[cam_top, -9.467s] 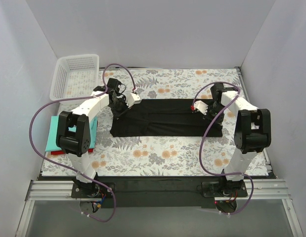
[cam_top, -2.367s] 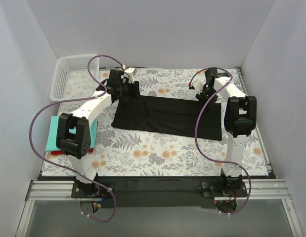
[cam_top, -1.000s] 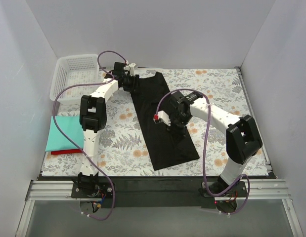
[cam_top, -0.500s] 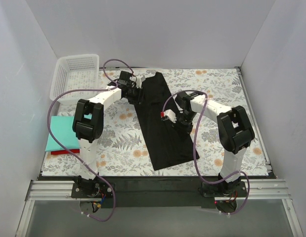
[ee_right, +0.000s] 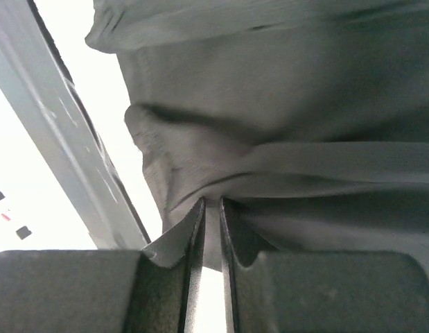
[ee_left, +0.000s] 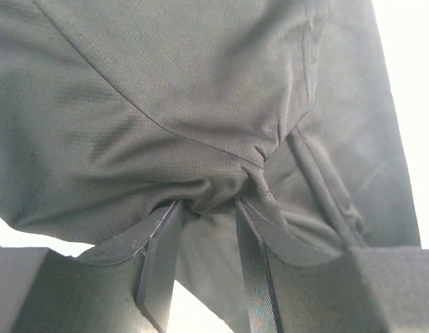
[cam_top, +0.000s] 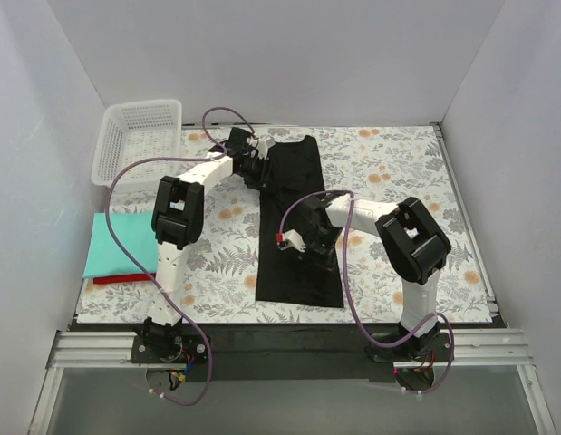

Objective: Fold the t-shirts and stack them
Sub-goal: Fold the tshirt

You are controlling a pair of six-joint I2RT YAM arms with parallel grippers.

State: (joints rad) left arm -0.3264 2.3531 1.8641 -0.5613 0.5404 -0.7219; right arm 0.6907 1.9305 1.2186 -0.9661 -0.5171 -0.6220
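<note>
Two pinches on the black t-shirt, now a long folded strip running far to near down the middle of the table. Lay crosswise, left to right, some seconds back; since swung a quarter turn, and over the last half-second straightened from a slant, with the near end swung to the left. At the far end, left gripper part open on a bunched tuck of cloth, fabric gathered between the fingers. Toward the near end, left edge, right gripper shut almost to nothing on a thin fold. Probably reoriented so the strip can be folded end over end, near to far. Not yet folded short, not yet stacked: teal folded shirt waiting at the left edge on something red, well apart from the black one. White basket at far left, just beyond the left arm.
</note>
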